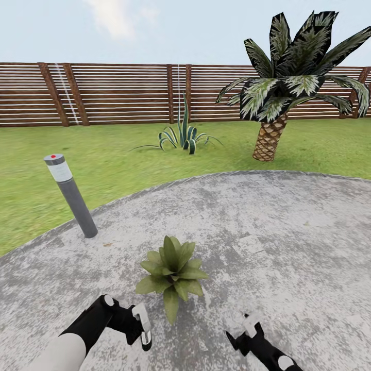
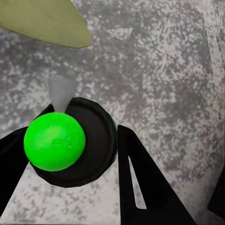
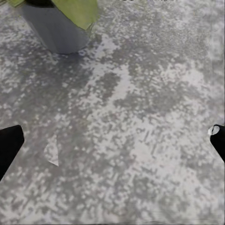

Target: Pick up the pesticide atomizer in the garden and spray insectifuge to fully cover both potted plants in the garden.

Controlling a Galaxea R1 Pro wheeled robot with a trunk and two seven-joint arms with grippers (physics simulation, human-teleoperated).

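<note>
One potted plant (image 1: 172, 273), a low rosette of broad green leaves, stands on the round grey paving (image 1: 288, 232) just ahead of both arms. My left gripper (image 1: 140, 330) hangs at the plant's near left. In the left wrist view the left gripper (image 2: 79, 136) is shut on the pesticide atomizer (image 2: 55, 140), seen end-on as a dark round body with a bright green cap and a pale nozzle, and one plant leaf (image 2: 42, 21) lies just beyond it. My right gripper (image 1: 246, 330) is at the plant's near right. In the right wrist view the right gripper (image 3: 112, 140) is open over bare paving, near the grey pot (image 3: 56, 28).
A grey bollard light (image 1: 72, 198) stands at the paving's left edge. Beyond lies lawn (image 1: 118, 154) with a striped agave (image 1: 183, 136), a palm (image 1: 281, 93) at the right and a brown slatted fence (image 1: 118, 93) at the back.
</note>
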